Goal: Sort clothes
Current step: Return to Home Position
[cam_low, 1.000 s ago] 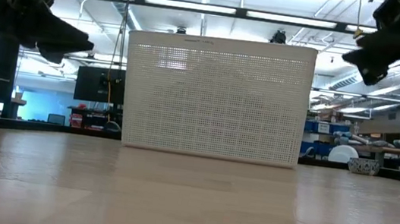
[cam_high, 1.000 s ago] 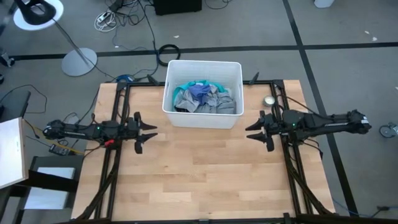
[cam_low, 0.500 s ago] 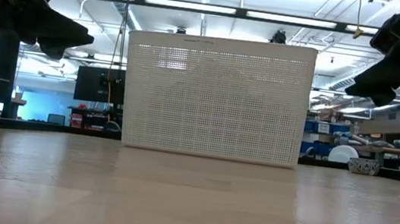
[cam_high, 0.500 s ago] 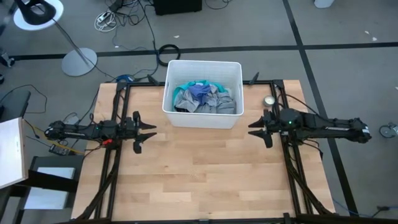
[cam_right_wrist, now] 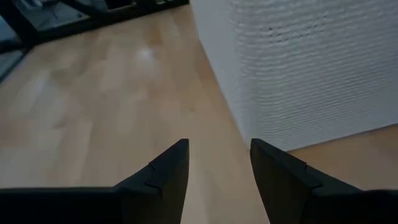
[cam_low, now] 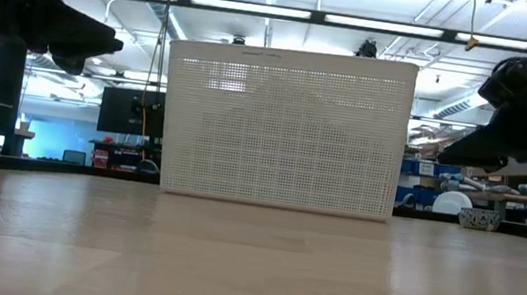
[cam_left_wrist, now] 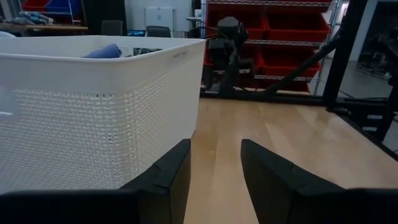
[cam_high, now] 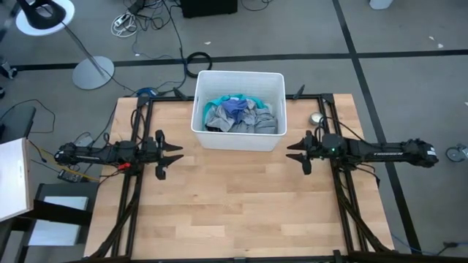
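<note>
Clothes (cam_high: 239, 115) heaped inside the white bin (cam_high: 239, 74), at the far middle of the table (cam_high: 234, 212) — a low mound stretched along the bin's long side, running across from the left arm's side to the right arm's. No single way of pointing to be made out. Soft and crumpled: grey folds to either side, a blue piece (cam_high: 235, 108) bunched on top near the centre, turquoise toward the far wall, something dark at the near left corner. In the left wrist view, only a bit of blue cloth (cam_left_wrist: 102, 51) peeking over the rim.

Left hand (cam_high: 180, 153) off the bin's near left corner, above the table, fingers spread, holding nothing, aimed toward the middle. Right hand (cam_high: 291, 151) mirrored off the near right corner — likewise spread and empty, clear of the bin wall. Clothes beyond and between both hands, touched by neither.
</note>
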Controlling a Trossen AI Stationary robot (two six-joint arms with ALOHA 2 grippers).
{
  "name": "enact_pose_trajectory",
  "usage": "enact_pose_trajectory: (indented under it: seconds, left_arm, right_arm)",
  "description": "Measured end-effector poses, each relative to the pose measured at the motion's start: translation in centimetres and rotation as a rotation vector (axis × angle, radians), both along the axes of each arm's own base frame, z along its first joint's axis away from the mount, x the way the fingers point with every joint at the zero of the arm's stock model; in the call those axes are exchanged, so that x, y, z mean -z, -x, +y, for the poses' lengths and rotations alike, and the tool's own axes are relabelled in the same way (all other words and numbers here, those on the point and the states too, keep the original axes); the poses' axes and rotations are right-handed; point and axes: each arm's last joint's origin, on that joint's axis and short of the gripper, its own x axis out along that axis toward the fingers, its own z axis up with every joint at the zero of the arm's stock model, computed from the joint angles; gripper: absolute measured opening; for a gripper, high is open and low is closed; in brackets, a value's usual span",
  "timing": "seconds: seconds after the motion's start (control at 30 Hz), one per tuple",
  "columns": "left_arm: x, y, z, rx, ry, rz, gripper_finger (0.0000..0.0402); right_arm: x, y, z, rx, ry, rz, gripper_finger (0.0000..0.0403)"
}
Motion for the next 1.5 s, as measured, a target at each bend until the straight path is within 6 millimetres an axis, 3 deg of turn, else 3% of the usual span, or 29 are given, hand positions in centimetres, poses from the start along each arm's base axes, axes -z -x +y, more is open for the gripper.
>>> enact_pose_trajectory:
  seconds: [0.3,0.93,1.13,1.5]
  left_arm:
    - [0.0,0.0,0.0,0.0,-0.027,0.002,0.0147]
    - [0.1,0.0,-0.2,0.08,-0.025,-0.001,0.0147]
    - [0.1,-0.1,-0.5,0.179,-0.143,0.006,0.0147]
    - [0.3,-0.2,0.7,0.024,-0.179,-0.021,0.0147]
  right_arm:
    - [0.7,-0.2,-0.3,0.016,0.034,0.08,0.0173]
    - [0.5,-0.5,-0.3,0.022,0.033,0.048,0.0173]
    - [0.5,-0.5,-0.3,0.022,0.033,0.045,0.0172]
    - [0.5,-0.5,-0.3,0.019,0.034,0.044,0.0171]
